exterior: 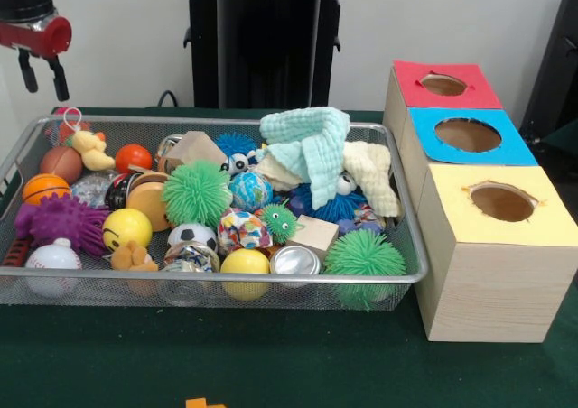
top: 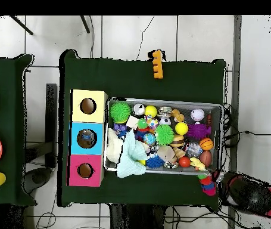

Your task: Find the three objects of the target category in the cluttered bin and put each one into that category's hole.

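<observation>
Green desk (exterior: 108,354) carrying a wire bin (exterior: 411,273) full to the rim and, just beside it, three boxes with a hole each: yellow (exterior: 502,202), blue (exterior: 468,134), red (exterior: 443,85). Target category not told, so the three wanted things cannot be named; all presumably somewhere in the bin. Mint cloth (exterior: 312,142) heaped over the back edge, toward the boxes, possibly hiding some. Green spiky ball (exterior: 196,193) among close-packed small balls. Tool (exterior: 42,74) up beside the bin's far corner, fingers apart, empty. Risk: grabbing a neighbour, or snagging the cloth, because of crowding.
</observation>
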{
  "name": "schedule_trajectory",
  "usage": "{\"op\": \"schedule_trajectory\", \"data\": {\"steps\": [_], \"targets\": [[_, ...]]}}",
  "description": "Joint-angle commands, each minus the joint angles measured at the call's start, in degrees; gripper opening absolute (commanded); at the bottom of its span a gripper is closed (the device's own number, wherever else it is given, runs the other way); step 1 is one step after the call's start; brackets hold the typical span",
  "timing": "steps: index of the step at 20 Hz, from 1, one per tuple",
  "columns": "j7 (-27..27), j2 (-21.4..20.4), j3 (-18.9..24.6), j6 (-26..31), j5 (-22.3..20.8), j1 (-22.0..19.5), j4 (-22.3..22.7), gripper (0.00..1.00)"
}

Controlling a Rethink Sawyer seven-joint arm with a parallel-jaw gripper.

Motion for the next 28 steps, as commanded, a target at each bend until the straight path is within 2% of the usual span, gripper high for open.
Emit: {"op": "schedule_trajectory", "data": {"steps": [1,5,7,10,17,20,24,28], "targets": [[-6.65,2.33,-1.15,-3.80,-6.44,-1.39,1.73,1.00],[-6.30,3.58,-1.16,-4.58,-8.34,-2.01,1.44,1.00],[-6.82,4.98,-0.82,-4.09,-8.86,-2.29,-0.11,1.00],[-7.47,4.95,0.25,-1.68,-7.75,-2.28,-1.93,1.00],[-12.15,9.03,3.38,4.91,-5.18,-0.84,-10.34,1.00],[-13.35,9.34,4.60,7.78,-3.48,0.12,-13.35,1.00],[-13.96,9.95,5.22,8.78,-3.52,0.27,-15.27,1.00],[-15.32,12.16,6.13,11.20,-3.61,1.18,-19.62,1.00]]}}
